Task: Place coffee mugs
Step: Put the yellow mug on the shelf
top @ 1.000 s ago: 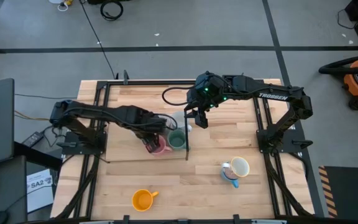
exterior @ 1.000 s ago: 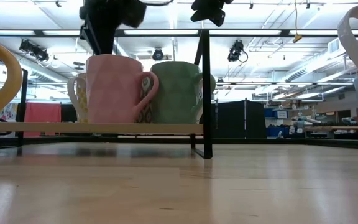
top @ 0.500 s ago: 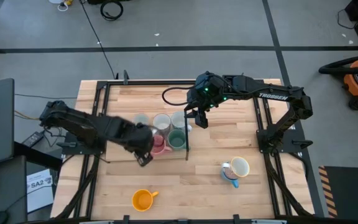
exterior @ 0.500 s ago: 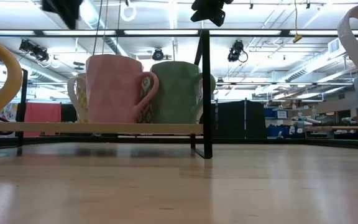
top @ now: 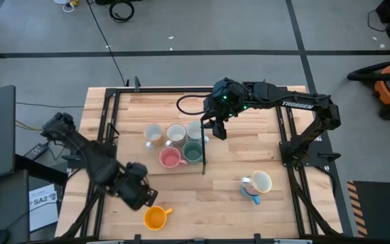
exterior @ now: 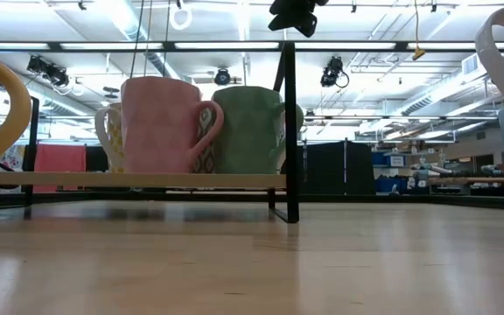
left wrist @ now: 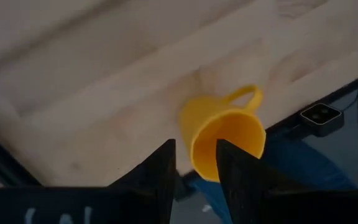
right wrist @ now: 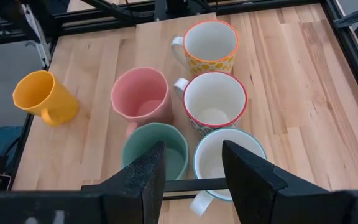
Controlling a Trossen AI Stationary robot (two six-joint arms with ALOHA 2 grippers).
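High view: the left pincer (top: 141, 196) is hovering just beside the orange mug (top: 155, 217) on the desk (top: 208, 196), fingers parted and holding nothing. The right pincer (top: 217, 129), open and empty, is hanging over five clustered mugs (right wrist: 211, 99).

Five mugs (top: 175, 144) cluster mid-desk (top: 229, 196); one mug (top: 156, 217) sits near the front edge, two stacked mugs (top: 256, 184) front-right.

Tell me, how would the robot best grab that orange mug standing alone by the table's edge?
Probably by the rim. The orange mug stands upright, mouth open, handle toward the right arm's side. The left gripper, open just beside it, could come from above and pinch the wall opposite the handle.
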